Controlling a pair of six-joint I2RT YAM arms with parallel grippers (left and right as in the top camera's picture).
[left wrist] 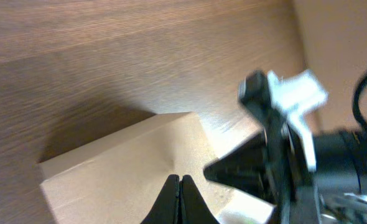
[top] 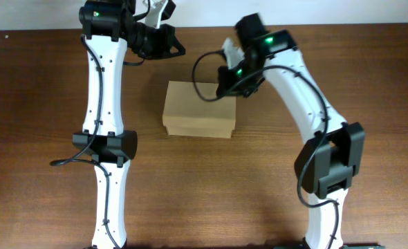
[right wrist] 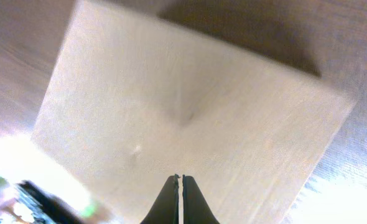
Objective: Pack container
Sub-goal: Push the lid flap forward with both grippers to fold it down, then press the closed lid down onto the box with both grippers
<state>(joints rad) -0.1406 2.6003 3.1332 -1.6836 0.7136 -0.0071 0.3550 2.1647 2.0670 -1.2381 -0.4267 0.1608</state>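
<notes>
The container (top: 198, 109) is a plain tan cardboard box lying closed on the wooden table between the arms. It fills the right wrist view (right wrist: 183, 118) and shows in the left wrist view (left wrist: 127, 168). My right gripper (top: 226, 84) is shut and empty, its tips (right wrist: 179, 182) over the box's far right corner. My left gripper (top: 178, 48) is shut and empty, behind the box's far left and apart from it; its tips (left wrist: 178, 182) point at the lid. The box's contents are hidden.
The wooden table (top: 259, 194) runs all around the box. A pale wall edges the table at the back (top: 370, 12). The right arm's black and white wrist (left wrist: 283, 124) sits close to the right of my left gripper.
</notes>
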